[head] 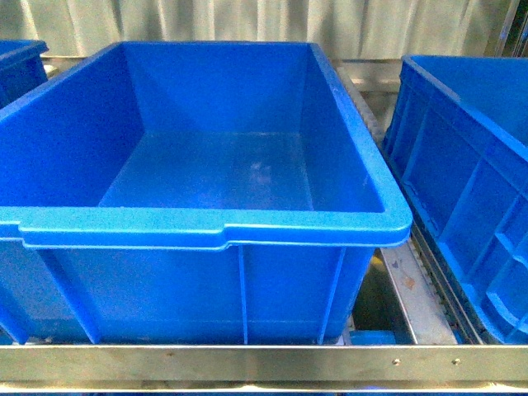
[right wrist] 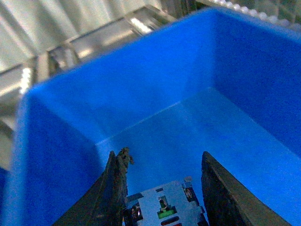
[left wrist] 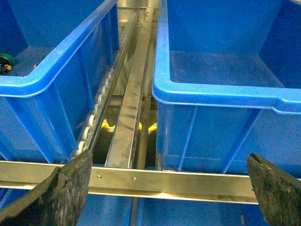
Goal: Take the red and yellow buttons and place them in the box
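Front: centre box (head: 223, 227) on metal rack (head: 264, 361), rt box (head: 462, 165) just beside it. Left wrist: left claw (left wrist: 169, 157) spread wide, nothing in it, near rack's front rail; green button (left wrist: 5, 61) in neighbouring box (left wrist: 56, 70). Right wrist: right claw (right wrist: 164, 154) above floor of a blue box (right wrist: 141, 75), grey part (right wrist: 164, 207) w/ green spot between its fingers. Can't tell if it's gripped or if it's a red/yellow button.
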Robot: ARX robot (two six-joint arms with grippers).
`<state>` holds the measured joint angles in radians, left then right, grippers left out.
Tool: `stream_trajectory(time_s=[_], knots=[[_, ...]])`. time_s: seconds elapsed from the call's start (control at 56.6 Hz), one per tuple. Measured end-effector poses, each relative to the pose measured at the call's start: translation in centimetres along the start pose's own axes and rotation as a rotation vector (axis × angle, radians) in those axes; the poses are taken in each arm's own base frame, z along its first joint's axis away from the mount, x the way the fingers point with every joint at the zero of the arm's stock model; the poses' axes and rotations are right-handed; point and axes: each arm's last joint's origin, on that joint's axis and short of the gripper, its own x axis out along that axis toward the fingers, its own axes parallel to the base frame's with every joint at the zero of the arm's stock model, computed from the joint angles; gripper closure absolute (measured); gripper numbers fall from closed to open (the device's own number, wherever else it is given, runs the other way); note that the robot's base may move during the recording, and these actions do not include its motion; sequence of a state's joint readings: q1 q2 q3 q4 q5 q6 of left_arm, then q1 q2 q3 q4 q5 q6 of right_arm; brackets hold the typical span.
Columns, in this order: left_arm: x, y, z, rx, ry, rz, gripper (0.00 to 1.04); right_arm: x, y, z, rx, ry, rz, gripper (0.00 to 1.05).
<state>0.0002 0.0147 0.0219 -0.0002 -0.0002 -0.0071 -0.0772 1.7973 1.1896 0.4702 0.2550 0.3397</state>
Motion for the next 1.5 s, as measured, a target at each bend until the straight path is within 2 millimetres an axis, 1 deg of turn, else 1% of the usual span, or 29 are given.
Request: stream_trajectory(time_s=[0.124,0.177,0.23,0.265,0.354,0.389,0.407,0.442,0.548,0.601,0.672,0.743,0.849,0.902,0.937,0.955,0.99,1.043,1.061,1.114,1.132,1.167,1.185,1.22,1.273,1.309,1.397,1.468,1.503], knots=[[0.0,0.0,0.0,0.0,0.0,0.0,0.08,2.2,-1.3,-0.7,-0.059,0.072,-0.021,0.66],[0.0,0.0,0.0,0.0,0.0,0.0,0.08,2.8,-1.6,-0.8,-0.085,0.085,-0.028,0.63],[0.0,0.0,0.0,0.0,0.0,0.0,0.08,3.6,-2.1,-1.1,-0.098,0.098,-0.038,0.53],[0.0,0.0,0.0,0.0,0.0,0.0,0.08,3.8,-2.3,-1.1,-0.106,0.099,-0.043,0.49],[0.0,0.0,0.0,0.0,0.0,0.0,0.08,4.4,-3.1,-1.3,-0.117,0.102,-0.069,0.31],[0.0,0.0,0.0,0.0,0.0,0.0,0.08,4.4,-3.1,-1.3,-0.117,0.101,-0.072,0.27],[0.0,0.0,0.0,0.0,0.0,0.0,0.08,4.4,-3.2,-1.2,-0.117,0.101,-0.073,0.24],[0.0,0.0,0.0,0.0,0.0,0.0,0.08,4.4,-3.3,-1.2,-0.116,0.102,-0.072,0.21],[0.0,0.0,0.0,0.0,0.0,0.0,0.08,3.9,-3.3,-1.2,-0.108,0.1,-0.045,0.06],[0.0,0.0,0.0,0.0,0.0,0.0,0.08,3.3,-3.3,-1.1,-0.097,0.092,-0.015,0.05],[0.0,0.0,0.0,0.0,0.0,0.0,0.08,1.4,-2.7,-0.5,-0.09,0.067,0.05,0.06],[0.0,0.0,0.0,0.0,0.0,0.0,0.08,-2.3,-1.0,0.9,-0.094,0.023,0.167,0.06],[0.0,0.0,0.0,0.0,0.0,0.0,0.08,-7.8,1.2,2.4,-0.073,-0.036,0.263,0.06],[0.0,0.0,0.0,0.0,0.0,0.0,0.08,-9.7,1.9,2.6,-0.064,-0.053,0.284,0.06],[0.0,0.0,0.0,0.0,0.0,0.0,0.08,-11.6,2.6,2.7,-0.05,-0.068,0.308,0.06],[0.0,0.0,0.0,0.0,0.0,0.0,0.08,-12.1,2.8,2.7,-0.047,-0.07,0.313,0.06],[0.0,0.0,0.0,0.0,0.0,0.0,0.08,-14.2,3.6,2.6,-0.032,-0.076,0.334,0.06],[0.0,0.0,0.0,0.0,0.0,0.0,0.08,-15.8,4.2,2.4,-0.019,-0.081,0.348,0.06],[0.0,0.0,0.0,0.0,0.0,0.0,0.08,-16.7,4.6,2.4,-0.014,-0.085,0.354,0.06],[0.0,0.0,0.0,0.0,0.0,0.0,0.08,-19.0,5.1,2.0,-0.079,-0.066,0.339,0.14],[0.0,0.0,0.0,0.0,0.0,0.0,0.08,-19.5,5.2,1.8,-0.105,-0.066,0.337,0.16],[0.0,0.0,0.0,0.0,0.0,0.0,0.08,-21.6,5.0,0.9,-0.172,-0.059,0.332,0.23],[0.0,0.0,0.0,0.0,0.0,0.0,0.08,-21.9,5.0,0.7,-0.18,-0.059,0.334,0.24],[0.0,0.0,0.0,0.0,0.0,0.0,0.08,-23.6,4.5,-0.3,-0.232,-0.062,0.337,0.31],[0.0,0.0,0.0,0.0,0.0,0.0,0.08,-25.4,3.6,-1.5,-0.27,-0.062,0.344,0.4],[0.0,0.0,0.0,0.0,0.0,0.0,0.08,-26.1,2.9,-2.1,-0.284,-0.062,0.355,0.45],[0.0,0.0,0.0,0.0,0.0,0.0,0.08,-27.0,0.9,-3.4,-0.301,-0.067,0.369,0.59],[0.0,0.0,0.0,0.0,0.0,0.0,0.08,-27.1,-0.4,-4.1,-0.306,-0.069,0.363,0.69],[0.0,0.0,0.0,0.0,0.0,0.0,0.08,-27.0,-1.1,-4.6,-0.311,-0.067,0.361,0.76]])
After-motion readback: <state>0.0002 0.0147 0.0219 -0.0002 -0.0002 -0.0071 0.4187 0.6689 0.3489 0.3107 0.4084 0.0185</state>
